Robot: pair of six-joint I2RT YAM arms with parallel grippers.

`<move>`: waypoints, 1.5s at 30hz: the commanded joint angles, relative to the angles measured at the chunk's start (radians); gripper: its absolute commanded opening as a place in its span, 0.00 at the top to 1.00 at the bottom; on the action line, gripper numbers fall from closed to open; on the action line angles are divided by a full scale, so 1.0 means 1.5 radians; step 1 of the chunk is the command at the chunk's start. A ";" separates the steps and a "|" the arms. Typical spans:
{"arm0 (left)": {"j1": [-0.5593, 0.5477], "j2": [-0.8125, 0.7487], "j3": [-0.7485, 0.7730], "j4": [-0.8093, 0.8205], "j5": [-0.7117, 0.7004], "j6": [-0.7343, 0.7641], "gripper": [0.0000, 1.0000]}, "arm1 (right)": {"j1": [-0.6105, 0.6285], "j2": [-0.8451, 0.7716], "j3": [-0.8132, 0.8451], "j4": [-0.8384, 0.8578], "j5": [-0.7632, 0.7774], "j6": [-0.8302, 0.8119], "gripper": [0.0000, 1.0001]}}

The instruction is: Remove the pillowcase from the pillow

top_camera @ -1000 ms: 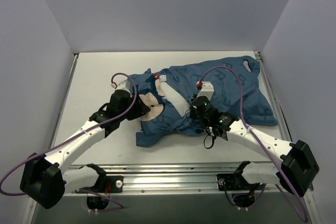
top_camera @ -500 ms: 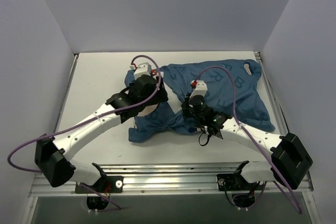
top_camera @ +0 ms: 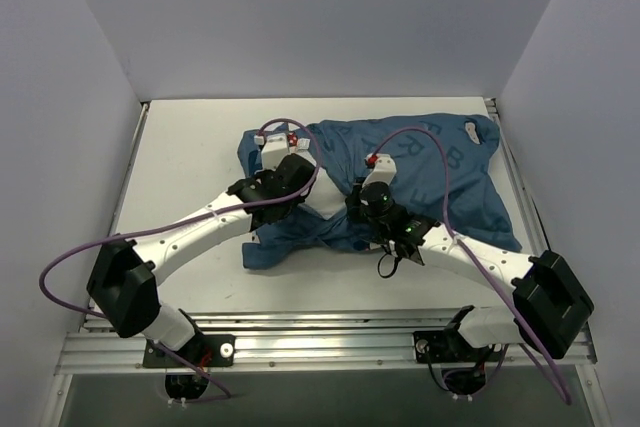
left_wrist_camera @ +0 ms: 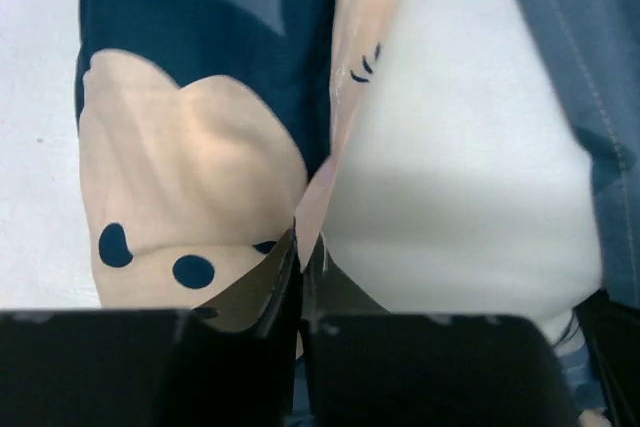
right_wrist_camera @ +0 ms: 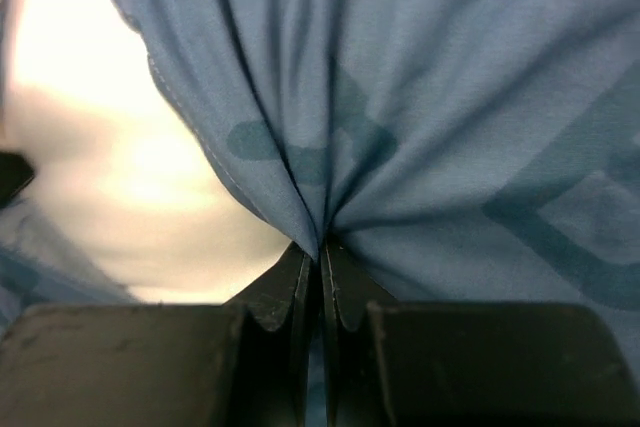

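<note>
The dark blue lettered pillowcase (top_camera: 440, 177) lies rumpled over the middle and right of the table. A patch of the white pillow (top_camera: 324, 203) shows at its open end, between the two grippers. My left gripper (top_camera: 308, 190) is shut on a fold of the pillowcase (left_wrist_camera: 200, 7) at the peach mouse-face print (left_wrist_camera: 190, 177), beside the bare pillow (left_wrist_camera: 450, 177). My right gripper (top_camera: 352, 209) is shut on a bunched pinch of blue pillowcase (right_wrist_camera: 450, 97), with the pillow (right_wrist_camera: 130, 147) bright to its left. In the wrist views the left gripper (left_wrist_camera: 303, 242) and right gripper (right_wrist_camera: 322, 252) each have cloth between the tips.
The white table (top_camera: 180, 167) is walled by grey panels at the left, back and right. A metal rail (top_camera: 320, 337) runs along the near edge by the arm bases. Purple cables loop over both arms.
My left arm shifted slightly near the cover's open edge and closed its jaws on the fabric there. The right gripper shifted slightly left, still holding its pinch.
</note>
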 commanded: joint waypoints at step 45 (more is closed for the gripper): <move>0.130 -0.174 -0.409 0.296 0.313 -0.064 0.92 | 0.163 0.165 0.313 -0.214 0.094 -0.054 0.33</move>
